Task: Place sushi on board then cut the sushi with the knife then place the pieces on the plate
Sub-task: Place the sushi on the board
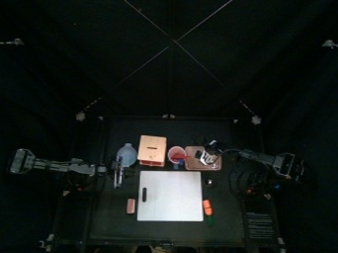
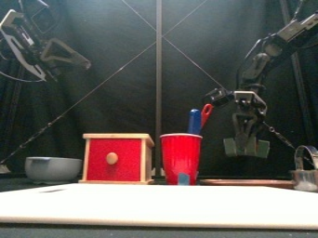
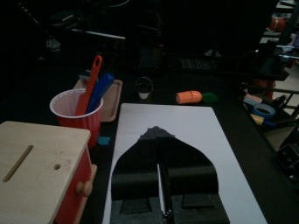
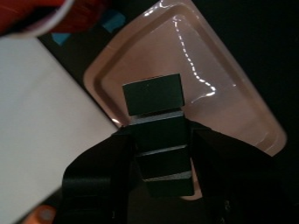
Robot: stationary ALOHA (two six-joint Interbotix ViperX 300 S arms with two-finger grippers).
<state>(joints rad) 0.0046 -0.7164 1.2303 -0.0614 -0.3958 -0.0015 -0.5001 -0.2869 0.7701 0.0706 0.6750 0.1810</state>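
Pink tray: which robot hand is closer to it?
Right. The right gripper hangs over the pink tray, holding the sushi roll. The left gripper is beyond the red cup and wooden box.

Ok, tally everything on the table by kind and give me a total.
Red plastic cup: 1
Toy knives, one blue, one red: 2
Pale wooden box with red drawer: 1
Blue-grey bowl: 1
Flat pink tray: 1
White cutting board: 1
Dark green toy sushi roll, in right pincer: 1
Small orange toys: 2
Round metal cutter: 1
Total: 11
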